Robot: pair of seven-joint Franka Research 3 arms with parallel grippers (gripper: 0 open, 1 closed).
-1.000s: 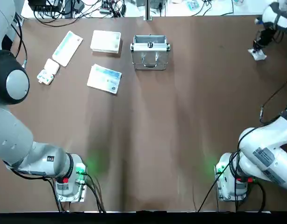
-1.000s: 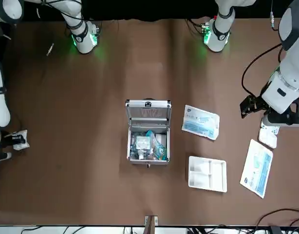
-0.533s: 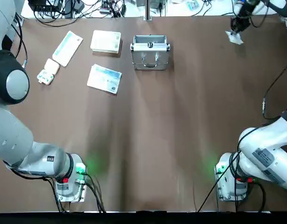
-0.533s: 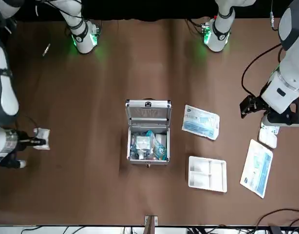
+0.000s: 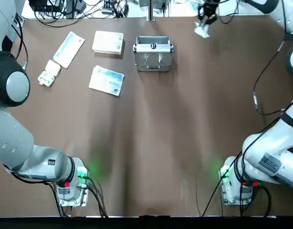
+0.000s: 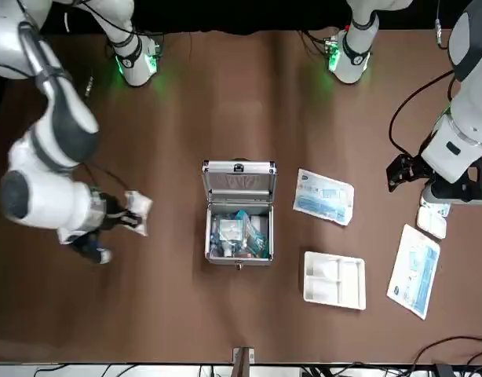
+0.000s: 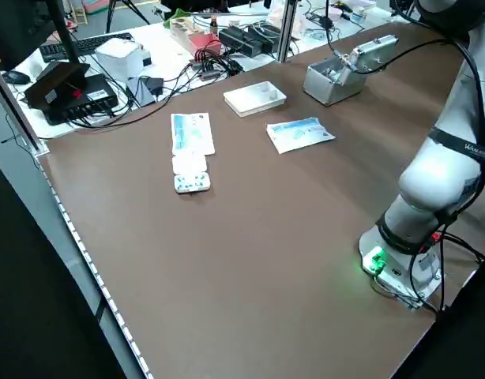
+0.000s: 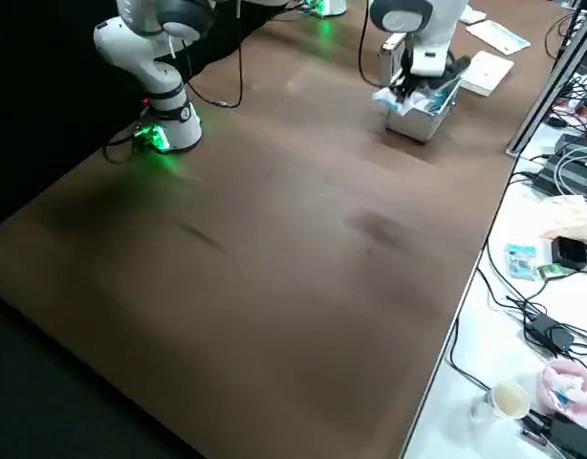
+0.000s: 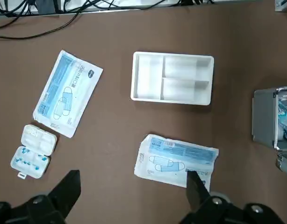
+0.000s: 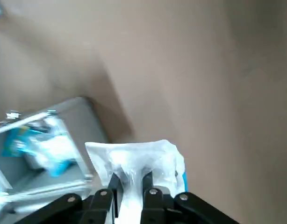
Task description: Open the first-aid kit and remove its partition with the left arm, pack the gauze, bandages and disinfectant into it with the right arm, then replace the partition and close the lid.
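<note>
Two fingers of right pincer point(image 10: 130, 184) pinch white packet point(image 10: 134, 161).

My right gripper point(image 6: 133, 214), pinching a white packet point(image 6: 139, 212), has swept in from far off at the table's edge and now hangs just beside the open first-aid kit point(image 6: 239, 214), on its right-arm side.

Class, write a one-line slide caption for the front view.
Right gripper carries a white packet toward the open first-aid kit; the partition lies beside it.
</note>
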